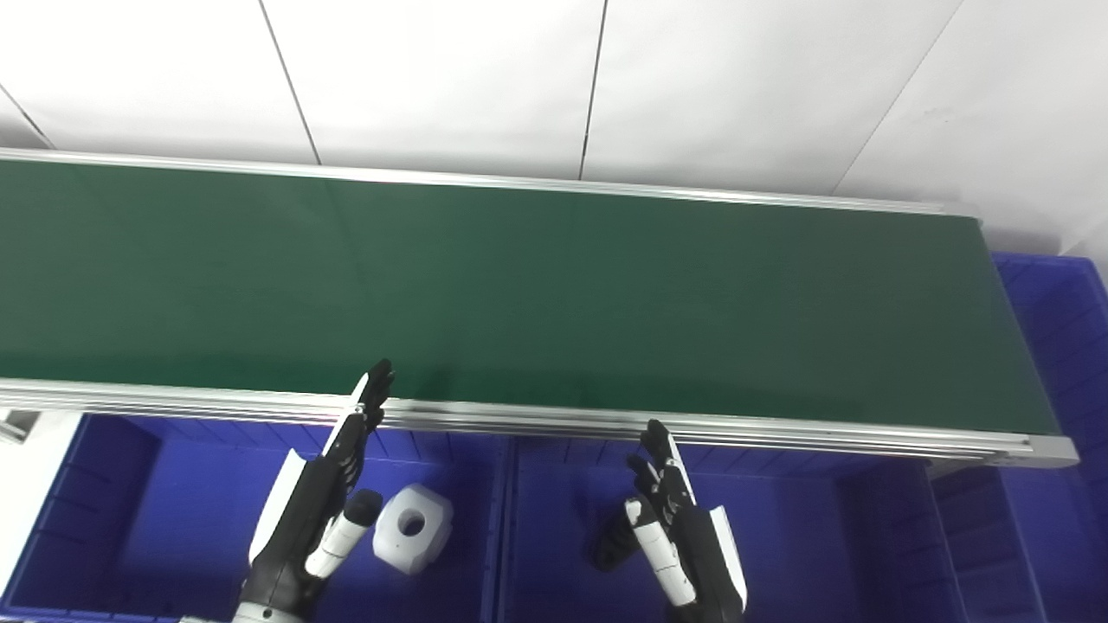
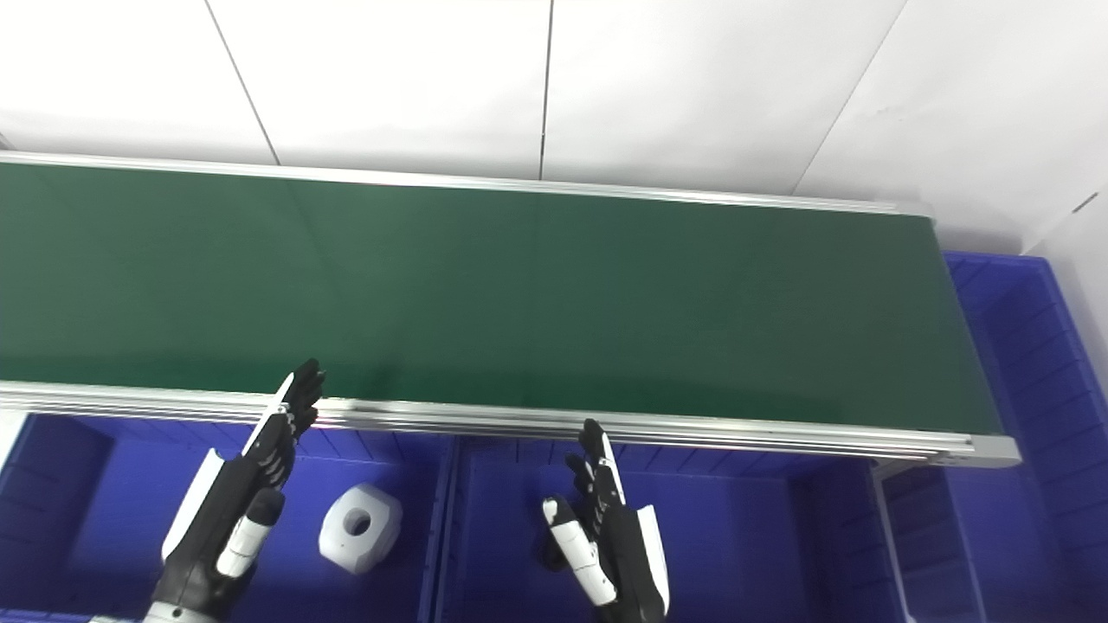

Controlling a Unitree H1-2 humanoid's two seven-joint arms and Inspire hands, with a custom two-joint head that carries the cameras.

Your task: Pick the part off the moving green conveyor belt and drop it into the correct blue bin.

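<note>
The green conveyor belt [image 1: 519, 285] runs across the view with no part on it. A white part with a round hole [image 1: 413, 527] lies in the left blue bin [image 1: 130, 519] below the belt's near edge. My left hand [image 1: 325, 489] is open over that bin, just left of the white part, fingers stretched up toward the belt's rail. My right hand [image 1: 679, 528] is open over the middle blue bin [image 1: 779, 536], fingers straight. A small dark object [image 1: 613, 545] lies in that bin, partly hidden behind the right hand.
The belt's aluminium rail [image 1: 779, 430] runs along the near edge. Another blue bin [image 1: 1060, 346] stands past the belt's right end. White wall panels are behind the belt.
</note>
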